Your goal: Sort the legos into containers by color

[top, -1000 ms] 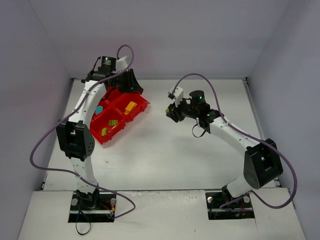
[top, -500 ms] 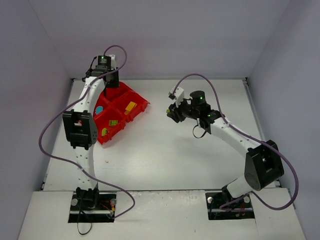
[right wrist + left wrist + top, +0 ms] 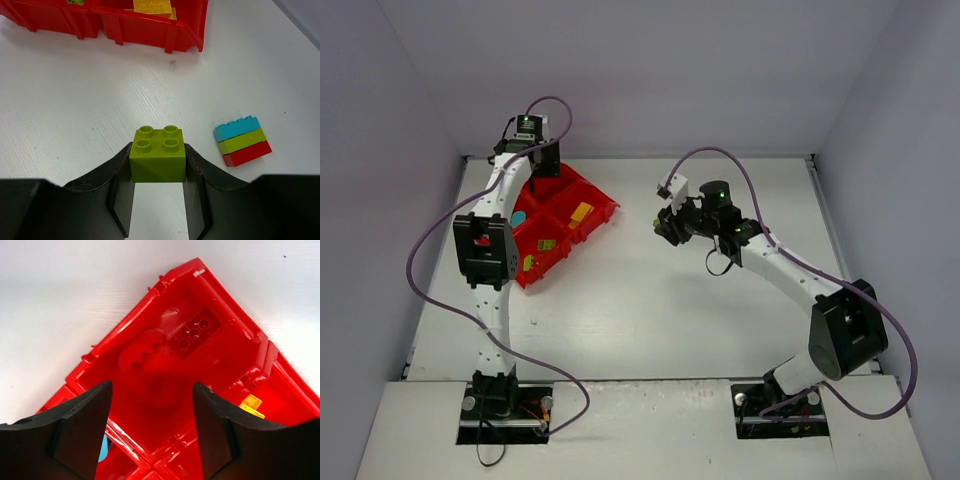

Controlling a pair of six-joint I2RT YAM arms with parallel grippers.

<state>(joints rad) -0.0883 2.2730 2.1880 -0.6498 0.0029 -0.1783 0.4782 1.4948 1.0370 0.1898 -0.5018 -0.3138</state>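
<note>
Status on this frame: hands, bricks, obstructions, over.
Left hand open over tray, red bricks inside. Right hand shut on lime green brick. Three-colour stack waiting on table. Nothing blocking.

left arm [image 3: 485,250] — jaws apart | right arm [image 3: 785,266] — jaws clamped

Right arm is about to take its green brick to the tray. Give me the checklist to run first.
1. Grip on the green brick: ok. The right tool is shut on it, studs up.
2. Path to the tray: ok. Nothing lies between the brick and the tray wall in the right wrist view.
3. Space over the tray: not ok. The left tool hangs above the compartment holding a red brick.
4. Left tool empty: ok. Its jaws are open with nothing between them.
5. Which compartment takes green: cannot tell. The contents are too small in the overhead view.
6. Loose pieces sorted: not ok. A blue-green-red stack stands beside the held brick.
</note>
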